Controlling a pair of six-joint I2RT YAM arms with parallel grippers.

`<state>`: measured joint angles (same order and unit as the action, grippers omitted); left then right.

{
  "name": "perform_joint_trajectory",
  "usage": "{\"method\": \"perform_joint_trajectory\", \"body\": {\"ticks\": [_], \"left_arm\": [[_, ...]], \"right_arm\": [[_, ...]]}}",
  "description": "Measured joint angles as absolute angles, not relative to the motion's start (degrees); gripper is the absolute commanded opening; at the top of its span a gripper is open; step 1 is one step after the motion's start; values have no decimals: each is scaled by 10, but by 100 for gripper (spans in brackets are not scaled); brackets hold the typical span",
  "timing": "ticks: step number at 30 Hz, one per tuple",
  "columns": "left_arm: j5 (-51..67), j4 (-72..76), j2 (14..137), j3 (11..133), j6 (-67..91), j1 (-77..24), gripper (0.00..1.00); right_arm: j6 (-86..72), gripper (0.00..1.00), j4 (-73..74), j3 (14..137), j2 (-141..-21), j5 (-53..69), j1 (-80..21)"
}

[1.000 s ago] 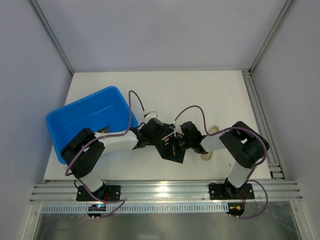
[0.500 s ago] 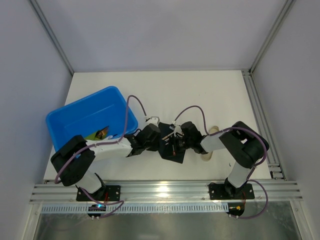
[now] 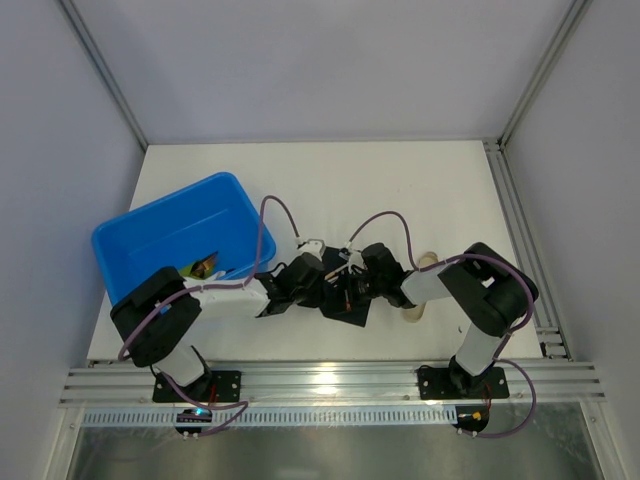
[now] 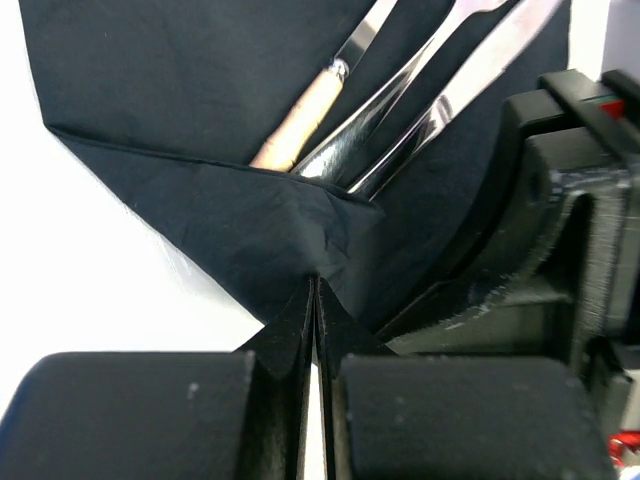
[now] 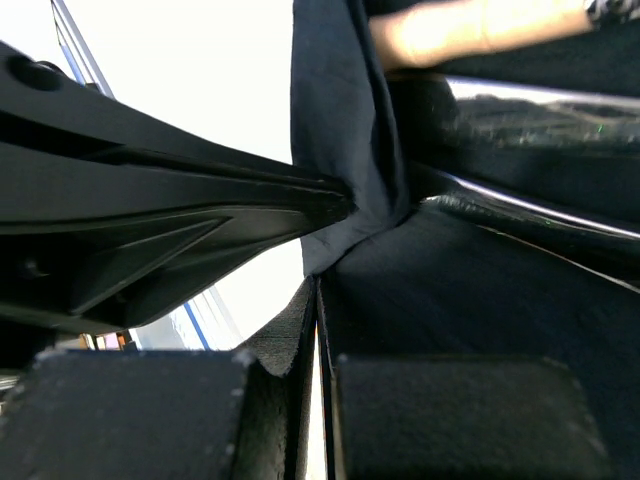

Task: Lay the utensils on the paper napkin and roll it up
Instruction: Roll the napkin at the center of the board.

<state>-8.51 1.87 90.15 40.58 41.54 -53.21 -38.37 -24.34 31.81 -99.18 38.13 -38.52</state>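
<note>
The paper napkin [image 4: 200,100] lies black on the white table, one corner folded over the utensils [image 4: 420,90]. They are slim silver pieces beside a beige-handled one [image 4: 300,115]. My left gripper [image 4: 315,285] is shut, pinching the folded napkin corner. My right gripper [image 5: 318,285] is shut on the napkin's edge, facing the left fingers [image 5: 180,190]. The utensils [image 5: 540,100] lie just beyond it. In the top view both grippers, left [image 3: 322,286] and right [image 3: 342,290], meet over the napkin [image 3: 352,313] and partly hide the utensils.
A blue tub [image 3: 160,235] stands at the left with small items inside [image 3: 205,266]. A thick beige cylinder [image 3: 417,300] lies partly under the right arm. A metal rail [image 3: 520,240] runs along the table's right edge.
The left arm swung its elbow out and back, and its gripper shifted a little right and nearer on the napkin. The right arm stayed in place.
</note>
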Motion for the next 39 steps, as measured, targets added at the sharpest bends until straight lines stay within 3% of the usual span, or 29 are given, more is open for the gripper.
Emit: {"method": "perform_joint_trajectory", "body": {"ticks": [14, 26, 32, 39], "left_arm": [[-94, 23, 913, 410, 429, -533, 0], [-95, 23, 913, 410, 431, -533, 0], [-95, 21, 913, 411, 432, -533, 0], [-94, 18, 913, 412, 433, -534, 0]], "right_arm": [[-373, 5, -167, 321, -928, 335, -385], [-295, 32, 124, 399, -762, 139, -381], [-295, 35, 225, 373, -729, 95, -380], [-339, 39, 239, 317, -685, 106, -380]]}}
